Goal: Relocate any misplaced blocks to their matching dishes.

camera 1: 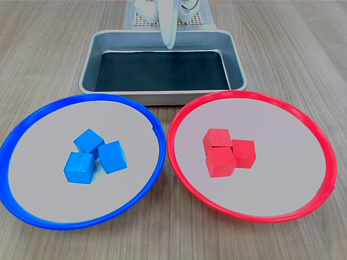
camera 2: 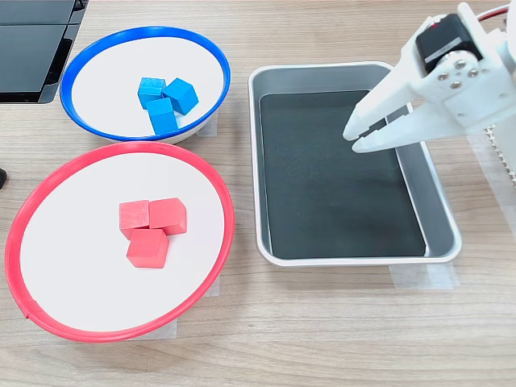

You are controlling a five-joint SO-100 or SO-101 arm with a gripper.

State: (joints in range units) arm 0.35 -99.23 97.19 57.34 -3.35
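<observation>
Nearest the camera, three red cubes [camera 1: 225,151] huddle touching in the red-rimmed plate [camera 1: 179,157], on the first exterior view's right. Three blue cubes [camera 1: 95,155] cluster likewise in the blue-rimmed plate [camera 1: 16,135] just beside it. Behind both sits a metal tray [camera 1: 89,59]. Over its dark floor hangs the white gripper [camera 2: 355,139], its fingers nearly closed and grasping nothing.

It looks like a robotics lab or office test setup: a wood-grain bench [camera 2: 322,322], dishes and a metal tray [camera 2: 439,210] taped down, and a small white 3D-printed arm [camera 2: 459,72] mounted at the tray's far side in the first exterior view.
</observation>
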